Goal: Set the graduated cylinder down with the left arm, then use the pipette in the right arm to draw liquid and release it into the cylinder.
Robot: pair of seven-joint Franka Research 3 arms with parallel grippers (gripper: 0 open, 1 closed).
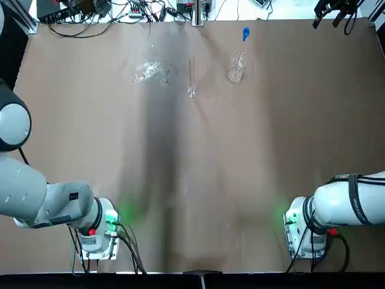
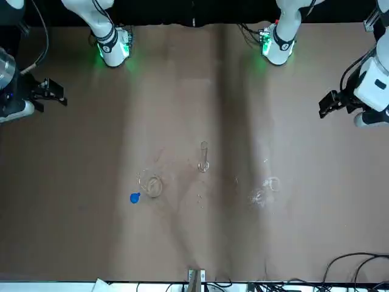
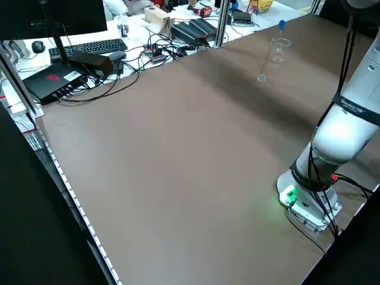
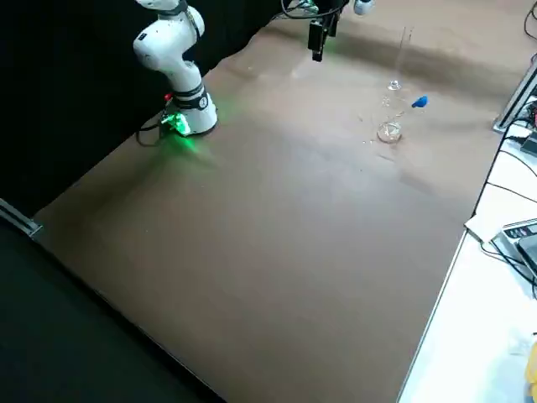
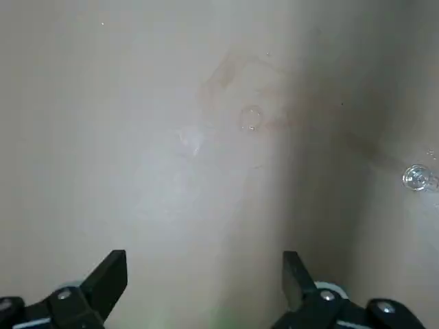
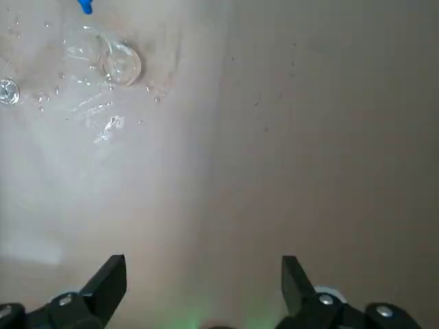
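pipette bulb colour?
Bright blue; the pipette's bulb shows best in the top view, beyond the beaker.

A broad, smooth brown tabletop (image 1: pixel 198 180) carries a tall, narrow clear glass graduated cylinder (image 1: pixel 192 78), upright on its round foot. Near the cylinder, on its right, stands a short, wide clear glass beaker (image 1: pixel 235 71); on its left lies a patch of clear liquid. Small clear droplets (image 6: pixel 41 99) dot the surface near the cylinder.

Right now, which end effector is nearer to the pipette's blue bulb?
Right. The right end effector hangs raised, off to the robot's right of the blue bulb; the left end effector hangs farther away, left of the bulb.
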